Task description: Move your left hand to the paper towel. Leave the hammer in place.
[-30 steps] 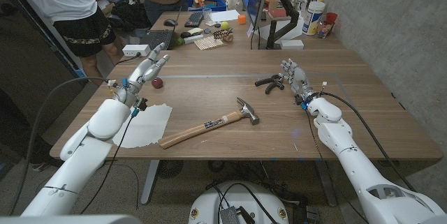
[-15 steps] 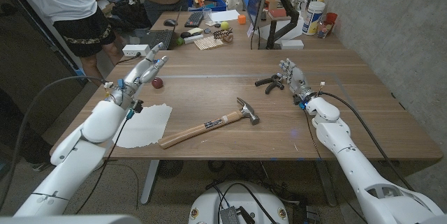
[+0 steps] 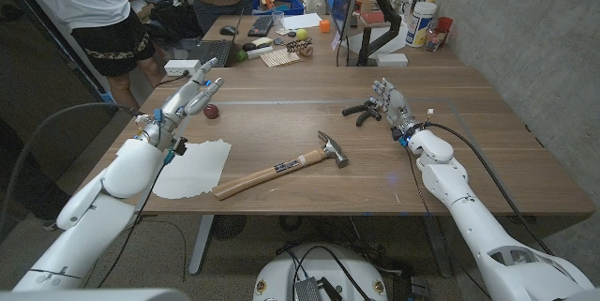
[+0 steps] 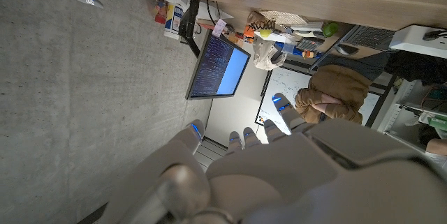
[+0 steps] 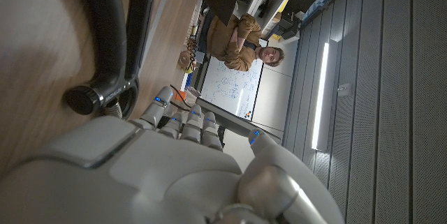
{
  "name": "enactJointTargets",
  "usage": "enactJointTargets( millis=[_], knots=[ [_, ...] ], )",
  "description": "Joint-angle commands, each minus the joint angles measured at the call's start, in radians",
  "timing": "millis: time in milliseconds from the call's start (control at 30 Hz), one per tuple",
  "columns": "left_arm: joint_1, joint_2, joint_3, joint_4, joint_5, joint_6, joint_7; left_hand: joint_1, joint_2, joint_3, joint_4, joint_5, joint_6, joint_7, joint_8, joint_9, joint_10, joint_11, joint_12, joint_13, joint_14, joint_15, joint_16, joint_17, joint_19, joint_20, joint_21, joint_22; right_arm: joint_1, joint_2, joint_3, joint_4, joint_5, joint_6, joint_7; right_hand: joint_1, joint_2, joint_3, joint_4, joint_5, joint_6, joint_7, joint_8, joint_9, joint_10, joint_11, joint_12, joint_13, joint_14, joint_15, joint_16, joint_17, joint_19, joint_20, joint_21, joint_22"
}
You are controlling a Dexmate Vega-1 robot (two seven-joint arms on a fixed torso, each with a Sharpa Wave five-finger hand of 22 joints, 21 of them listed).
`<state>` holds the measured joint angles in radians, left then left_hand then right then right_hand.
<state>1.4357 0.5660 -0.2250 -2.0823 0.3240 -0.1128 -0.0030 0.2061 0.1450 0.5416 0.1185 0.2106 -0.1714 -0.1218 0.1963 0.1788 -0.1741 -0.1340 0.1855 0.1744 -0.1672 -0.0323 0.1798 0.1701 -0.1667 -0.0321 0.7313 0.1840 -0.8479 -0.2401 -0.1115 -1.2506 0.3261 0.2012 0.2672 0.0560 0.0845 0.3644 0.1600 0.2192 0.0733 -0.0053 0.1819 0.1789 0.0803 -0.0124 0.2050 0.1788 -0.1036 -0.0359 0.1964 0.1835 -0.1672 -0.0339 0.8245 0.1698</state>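
Observation:
A white paper towel (image 3: 194,167) lies near the table's left front edge. Just right of it lies a hammer (image 3: 281,170) with a wooden handle and a steel head (image 3: 333,149), slanting across the table's middle. My left hand (image 3: 189,99) hangs open above the table's left side, past the towel's far edge, fingers stretched out and away from me; its fingers (image 4: 244,140) show in the left wrist view holding nothing. My right hand (image 3: 394,106) stands open at the right, beside a black hand grip tool (image 3: 361,111); that tool (image 5: 112,35) lies just left of its fingers.
A small dark red ball (image 3: 212,111) lies on the table close to my left hand's fingers. A keyboard (image 3: 211,52), monitor (image 3: 343,1), bottles (image 3: 422,22) and clutter crowd the table's far side. People stand behind the far left corner.
My left arm has drawn back to the left and slightly up; the hand now sits farther left over the table. Hammer, towel and right hand have stayed put.

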Motion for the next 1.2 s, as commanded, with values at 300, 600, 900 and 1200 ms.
enactJointTargets(
  millis=[300,600,900,1200],
  knots=[
    [0.076,0.001,-0.043,-0.103,0.093,0.066,-0.023,0.014,-0.004,0.000,-0.004,-0.001,-0.114,-0.011,0.004,0.005,-0.116,-0.001,0.006,0.003,-0.227,-0.060,0.002,0.004,-0.294,-0.018,-0.007,0.002,0.011,0.006,-0.009,0.018,0.000,-0.001,0.010,-0.007,0.087,-0.002,0.000,0.007,0.003,0.000,0.006,0.003,0.011,0.003,0.003,0.003,-0.001,-0.035,0.005,0.003,-0.033,-0.105,-0.006,0.003],
    [0.104,-0.003,-0.053,-0.140,0.116,0.119,-0.072,0.018,-0.006,-0.002,-0.004,-0.002,-0.108,-0.008,0.006,0.005,-0.119,0.000,0.005,0.003,-0.232,-0.058,0.000,0.004,-0.296,-0.018,-0.010,0.002,0.012,0.007,-0.006,0.020,0.003,-0.003,0.011,-0.008,0.085,-0.004,0.001,0.007,-0.001,-0.001,0.005,0.003,0.008,0.003,0.002,0.003,-0.001,-0.033,0.004,0.003,-0.033,-0.104,-0.011,0.003],
    [0.112,-0.004,-0.055,-0.166,0.146,0.139,-0.090,0.016,-0.009,-0.006,-0.001,-0.003,-0.104,-0.009,0.006,0.005,-0.122,-0.002,0.004,0.003,-0.237,-0.058,0.001,0.006,-0.302,-0.017,-0.013,0.002,0.011,0.007,-0.003,0.029,0.006,0.004,0.017,-0.009,0.085,-0.006,0.001,0.007,-0.002,-0.001,0.005,0.003,0.007,0.003,0.002,0.003,-0.001,-0.032,0.004,0.003,-0.032,-0.103,-0.015,0.003],
    [0.132,-0.010,-0.065,-0.192,0.173,0.157,-0.101,0.019,-0.008,-0.006,0.000,-0.002,-0.101,-0.010,0.006,0.005,-0.124,-0.001,0.003,0.003,-0.240,-0.057,0.000,0.006,-0.304,-0.018,-0.015,0.002,0.012,0.004,0.000,0.032,0.007,0.007,0.021,-0.008,0.086,-0.006,0.001,0.008,-0.003,-0.001,0.005,0.003,0.006,0.001,0.001,0.003,-0.001,-0.033,0.004,0.002,-0.031,-0.103,-0.020,0.003]
  ],
)
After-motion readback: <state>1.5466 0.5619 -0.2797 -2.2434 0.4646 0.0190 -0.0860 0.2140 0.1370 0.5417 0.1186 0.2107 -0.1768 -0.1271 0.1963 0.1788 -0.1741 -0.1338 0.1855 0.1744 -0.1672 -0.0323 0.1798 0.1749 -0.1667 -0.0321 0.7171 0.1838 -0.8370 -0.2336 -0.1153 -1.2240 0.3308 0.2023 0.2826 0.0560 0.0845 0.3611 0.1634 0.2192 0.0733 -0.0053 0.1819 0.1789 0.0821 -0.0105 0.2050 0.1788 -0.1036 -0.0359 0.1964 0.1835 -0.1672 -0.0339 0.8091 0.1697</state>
